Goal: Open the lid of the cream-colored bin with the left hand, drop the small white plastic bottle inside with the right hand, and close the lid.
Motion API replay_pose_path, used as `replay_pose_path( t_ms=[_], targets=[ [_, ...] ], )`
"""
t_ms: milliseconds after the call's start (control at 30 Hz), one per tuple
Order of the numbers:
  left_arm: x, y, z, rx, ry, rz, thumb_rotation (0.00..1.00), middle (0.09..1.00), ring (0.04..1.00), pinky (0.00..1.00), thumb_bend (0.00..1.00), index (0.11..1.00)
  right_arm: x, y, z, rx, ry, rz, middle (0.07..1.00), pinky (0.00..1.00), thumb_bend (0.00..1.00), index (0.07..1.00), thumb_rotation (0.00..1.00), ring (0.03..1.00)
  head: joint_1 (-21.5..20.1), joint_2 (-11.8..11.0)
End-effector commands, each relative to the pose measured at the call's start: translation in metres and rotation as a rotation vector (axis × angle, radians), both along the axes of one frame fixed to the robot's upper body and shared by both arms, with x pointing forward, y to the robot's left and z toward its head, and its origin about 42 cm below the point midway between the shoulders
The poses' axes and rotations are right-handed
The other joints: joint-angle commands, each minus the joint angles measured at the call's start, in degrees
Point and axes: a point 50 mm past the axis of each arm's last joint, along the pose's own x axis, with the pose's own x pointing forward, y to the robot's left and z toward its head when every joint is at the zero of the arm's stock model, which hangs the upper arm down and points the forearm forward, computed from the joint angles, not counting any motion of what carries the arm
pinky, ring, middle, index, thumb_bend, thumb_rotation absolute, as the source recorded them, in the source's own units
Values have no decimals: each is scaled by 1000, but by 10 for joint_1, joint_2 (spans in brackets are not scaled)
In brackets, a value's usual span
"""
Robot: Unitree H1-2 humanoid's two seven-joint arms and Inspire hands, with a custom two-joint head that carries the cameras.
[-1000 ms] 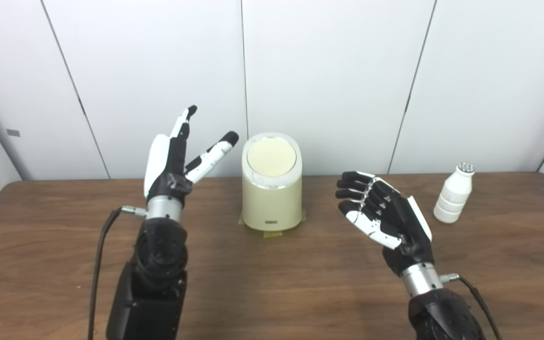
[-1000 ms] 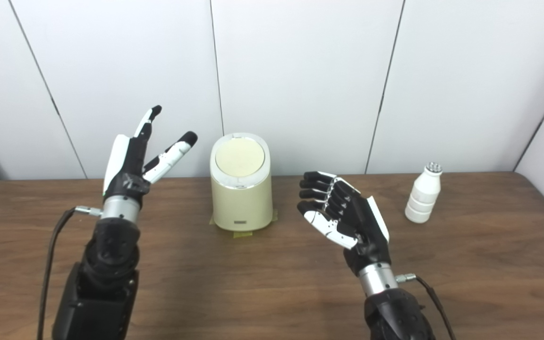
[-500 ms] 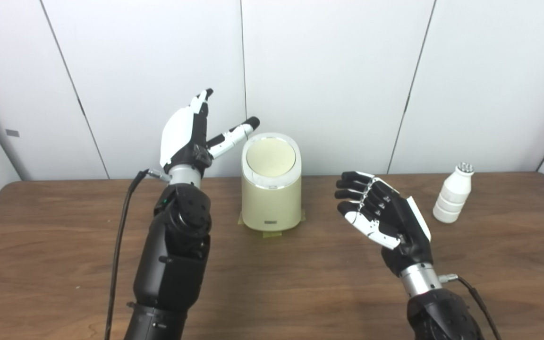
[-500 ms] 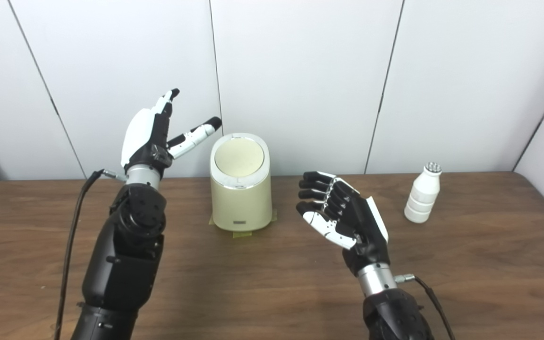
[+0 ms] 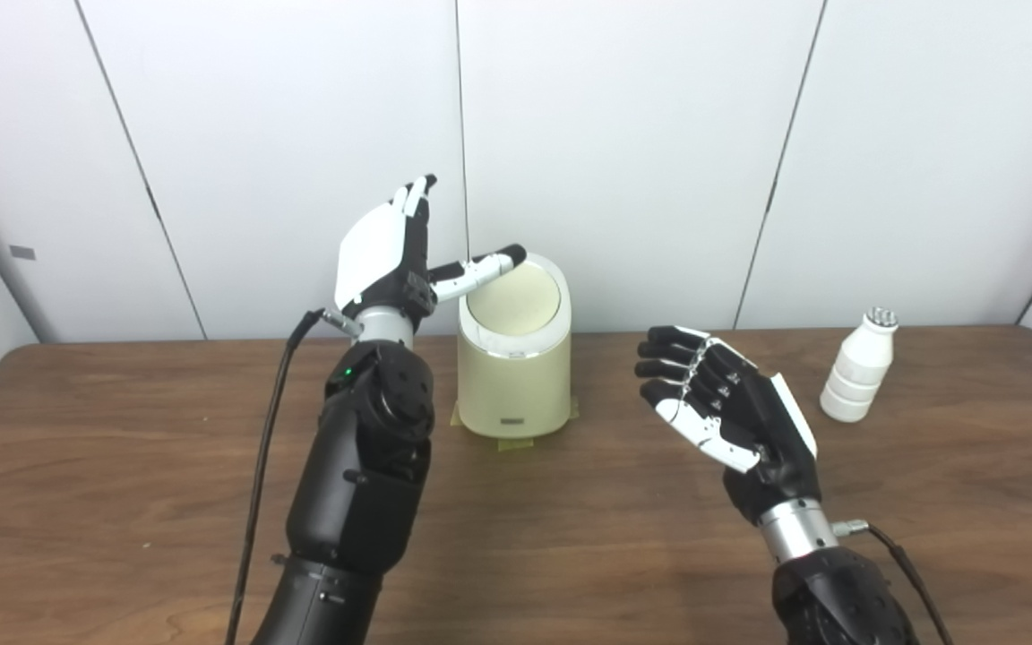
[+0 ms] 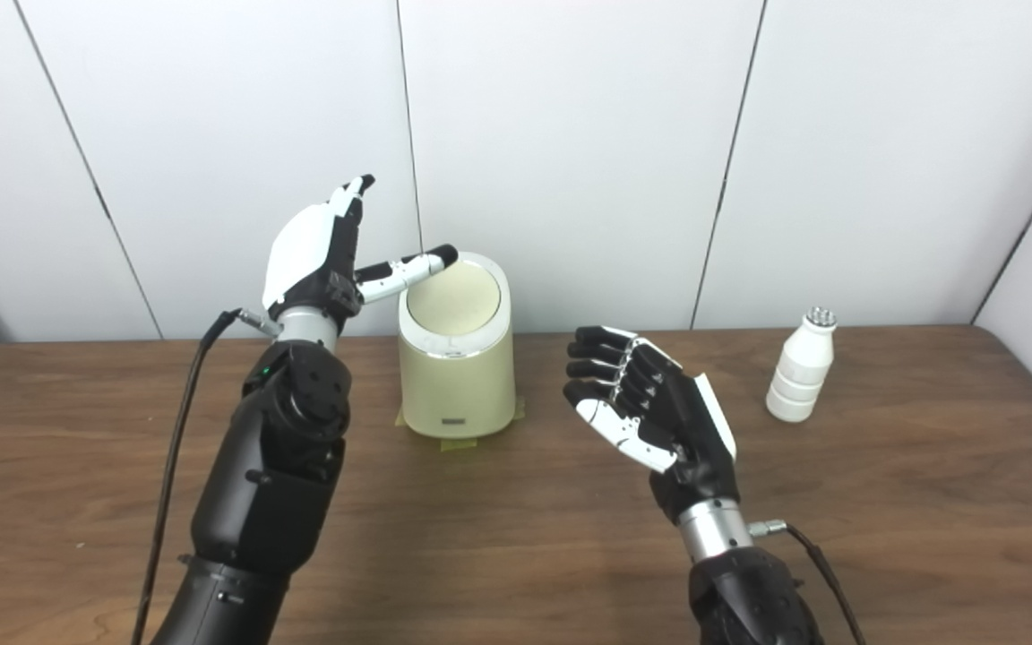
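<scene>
The opening step is just beginning: the left hand (image 5: pixel 386 260) is spread and empty, thumb at the lid (image 5: pixel 513 300) of the cream bin (image 5: pixel 514 381) beside it. It must press next. The right hand (image 5: pixel 726 412), part shut and empty, waits; the bottle (image 5: pixel 858 378) stands further to its right.

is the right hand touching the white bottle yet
Apart. The left eye view shows bare table between the part-shut right hand and the bottle, which stands upright by itself near the table's far right.
</scene>
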Motion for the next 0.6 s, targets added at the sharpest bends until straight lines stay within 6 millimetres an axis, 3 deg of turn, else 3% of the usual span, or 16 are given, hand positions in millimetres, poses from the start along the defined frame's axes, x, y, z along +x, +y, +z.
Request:
replay_pose_path(
  t_ms=[0,200,567],
  targets=[
    [4,-8,25,12,-84,9,571,1000,1000,1000,924,1000,3,2,18,14,-66,16,685,608,289,677,192,669,-1,1],
    [6,-11,18,45,-65,10,537,1000,1000,1000,933,1000,2,3,18,4,-71,14,684,601,286,676,184,665,-3,3],
    [20,-14,7,158,-58,35,358,1000,1000,1000,950,1000,1,5,20,6,-71,8,683,601,287,672,179,665,-8,6]
  ],
)
